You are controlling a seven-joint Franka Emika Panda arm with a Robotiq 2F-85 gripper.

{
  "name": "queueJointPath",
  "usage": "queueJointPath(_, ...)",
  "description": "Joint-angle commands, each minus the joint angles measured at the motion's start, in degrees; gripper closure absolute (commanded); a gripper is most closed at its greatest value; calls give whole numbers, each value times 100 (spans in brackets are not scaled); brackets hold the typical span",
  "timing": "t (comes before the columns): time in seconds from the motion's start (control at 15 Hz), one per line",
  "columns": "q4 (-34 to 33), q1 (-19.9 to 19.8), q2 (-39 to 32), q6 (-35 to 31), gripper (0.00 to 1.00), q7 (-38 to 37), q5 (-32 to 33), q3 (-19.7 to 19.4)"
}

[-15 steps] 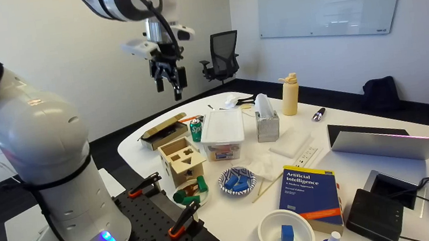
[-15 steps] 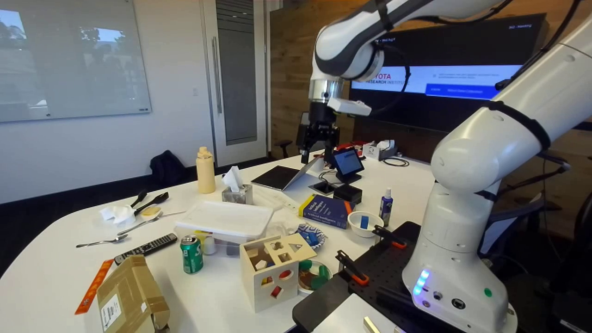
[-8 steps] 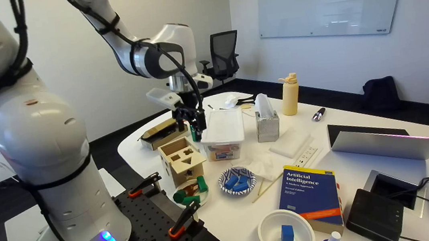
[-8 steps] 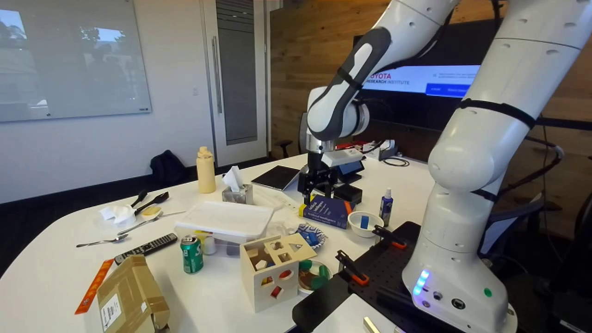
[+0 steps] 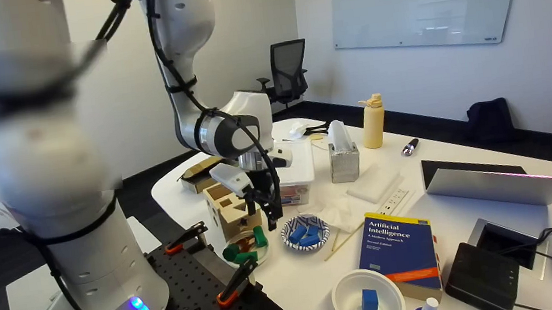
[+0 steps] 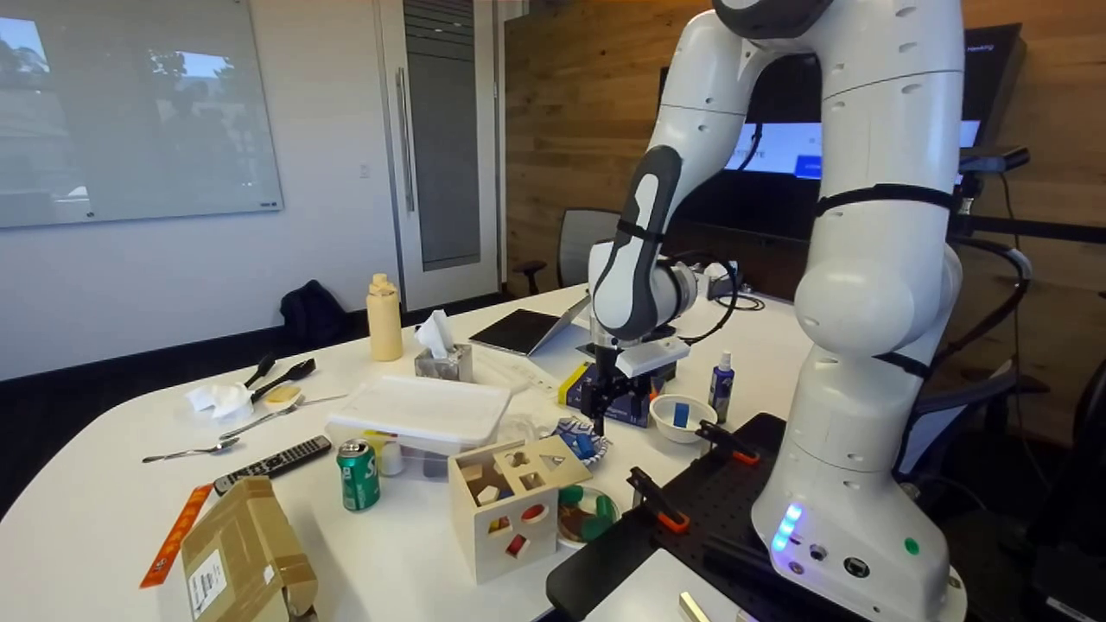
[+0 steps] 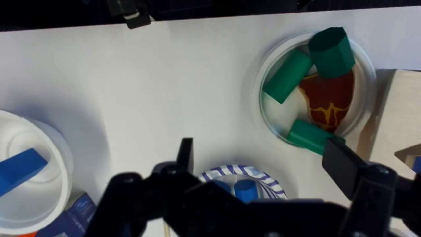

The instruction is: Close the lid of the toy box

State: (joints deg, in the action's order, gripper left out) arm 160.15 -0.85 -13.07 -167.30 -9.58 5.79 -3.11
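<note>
The toy box (image 6: 504,540) is a light-wood cube with shaped holes, and coloured blocks show inside. It stands on the table in both exterior views (image 5: 216,215). Its lid (image 6: 560,456) is a flat wooden panel with cut-out shapes. The lid lies on top, shifted to one side, so part of the top is open and one edge overhangs. In the wrist view the lid (image 7: 401,105) shows at the right edge. My gripper (image 7: 260,141) is open and empty, pointing down. In an exterior view the gripper (image 5: 262,218) is beside the lid's overhanging edge, partly hiding it.
A bowl of green blocks (image 7: 263,79) sits beside the box. A patterned bowl (image 5: 304,219) with blue blocks is below the gripper. A plastic container (image 6: 423,410), a green can (image 6: 358,475), a white bowl (image 5: 337,304) and a blue book (image 5: 398,245) stand around.
My gripper has come down from high above the table to a low place by the toy box and the patterned bowl. The box and lid have not moved.
</note>
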Motion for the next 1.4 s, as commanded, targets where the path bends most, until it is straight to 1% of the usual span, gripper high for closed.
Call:
queueJointPath(0.0,-123,133,-558,-377,0,17,-152,-144)
queueJointPath(0.13,-187,-84,-771,-398,0,232,-432,122)
queueJointPath(0.47,-282,-360,-1151,-565,0,449,-892,607)
queueJointPath(0.67,-314,-753,-1294,-760,0,675,-1102,1007)
queueJointPath(1.13,-376,-1557,-1604,-1247,0,905,-1074,1762)
queueJointPath(1.33,-413,-1777,-1661,-1285,0,967,-1034,2013)
